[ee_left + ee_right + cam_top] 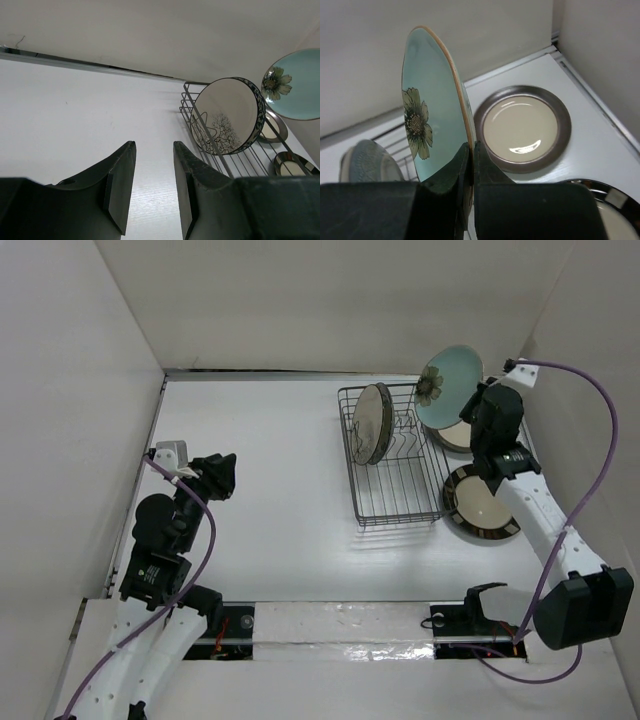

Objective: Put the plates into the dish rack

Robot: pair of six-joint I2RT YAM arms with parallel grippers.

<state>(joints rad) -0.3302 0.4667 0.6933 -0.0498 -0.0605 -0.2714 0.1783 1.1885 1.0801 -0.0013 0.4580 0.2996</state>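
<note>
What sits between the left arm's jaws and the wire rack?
Nothing: only bare white table up to the dish rack, as the top view shows.

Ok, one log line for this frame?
right hand: shut on green flower plate, held upright | left hand: open, empty | dish rack: tree-print plate and dark-rimmed plate loaded

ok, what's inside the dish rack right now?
Two plates: the cream tree-print plate and a dark-rimmed plate right behind it, standing on edge at the dish rack's far left. Remaining prongs look bare. The held green plate covers the far-right corner in the top view.
</note>
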